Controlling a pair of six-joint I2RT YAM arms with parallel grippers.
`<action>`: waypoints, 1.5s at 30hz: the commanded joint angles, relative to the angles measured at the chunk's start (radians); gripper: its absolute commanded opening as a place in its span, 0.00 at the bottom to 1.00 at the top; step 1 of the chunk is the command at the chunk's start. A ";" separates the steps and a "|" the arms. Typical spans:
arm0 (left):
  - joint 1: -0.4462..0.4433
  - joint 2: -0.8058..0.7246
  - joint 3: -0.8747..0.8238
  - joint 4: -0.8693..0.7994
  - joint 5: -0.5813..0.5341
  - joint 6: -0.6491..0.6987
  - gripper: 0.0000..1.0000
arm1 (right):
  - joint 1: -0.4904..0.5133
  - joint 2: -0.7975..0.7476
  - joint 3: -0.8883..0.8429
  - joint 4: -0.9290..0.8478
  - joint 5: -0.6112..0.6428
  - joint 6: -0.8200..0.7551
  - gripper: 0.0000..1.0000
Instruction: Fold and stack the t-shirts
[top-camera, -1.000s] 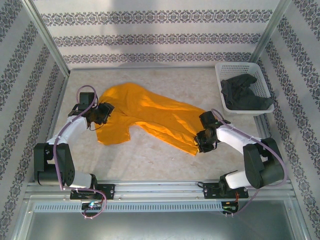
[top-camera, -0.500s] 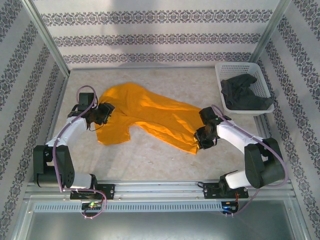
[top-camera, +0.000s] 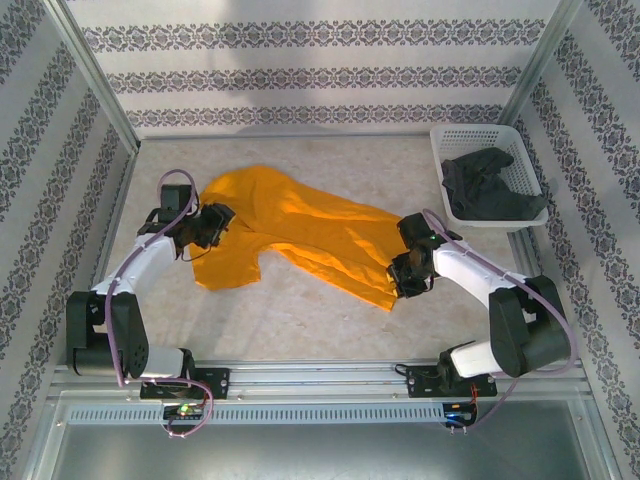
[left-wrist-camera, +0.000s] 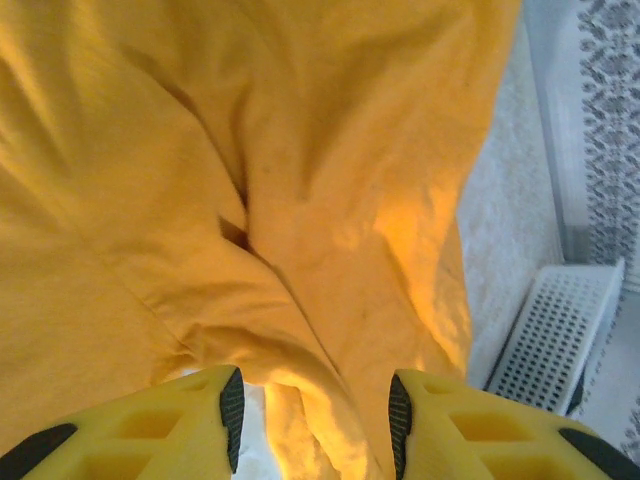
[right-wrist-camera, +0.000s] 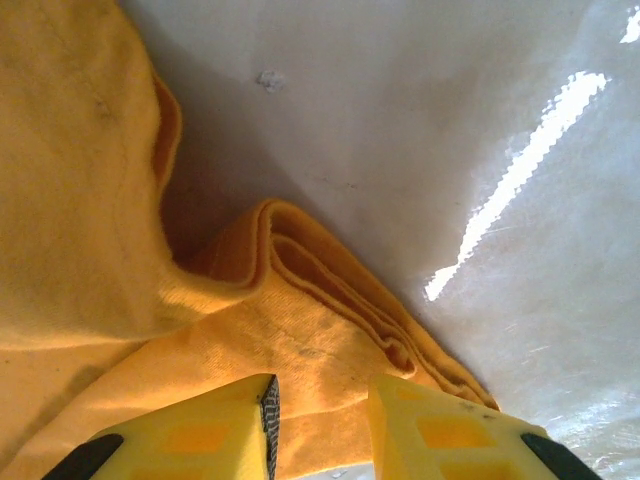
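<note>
The pale table (top-camera: 300, 320) is enclosed by patterned walls (top-camera: 300, 75) on three sides and a metal rail (top-camera: 320, 375) at the near edge. Bare surface is left along the near side, across the far strip and at the right of centre.

The orange-yellow t-shirt (top-camera: 290, 225) is spread diagonally from far left to near right, its edges rumpled and well apart from the walls. The white lattice basket (top-camera: 470, 132) is set in the far right corner, with the charcoal grey t-shirt (top-camera: 490, 190) heaped inside it.

The left gripper (left-wrist-camera: 315, 410) is part open above a bunched fold at the shirt's left edge. The right gripper (right-wrist-camera: 320, 420) is placed over the doubled hem at the near right corner. Cloth is seen between its narrowly parted fingers, but whether it is pinched cannot be told.
</note>
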 joint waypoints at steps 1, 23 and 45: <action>-0.047 -0.017 -0.019 0.080 0.066 0.006 0.44 | 0.019 0.004 -0.025 -0.001 -0.012 0.027 0.32; -0.187 -0.022 -0.079 0.185 0.082 -0.049 0.44 | -0.034 0.042 -0.023 0.034 0.014 0.011 0.25; -0.047 -0.006 0.051 -0.147 -0.100 0.077 0.52 | -0.098 -0.132 0.102 -0.135 0.192 -0.180 0.00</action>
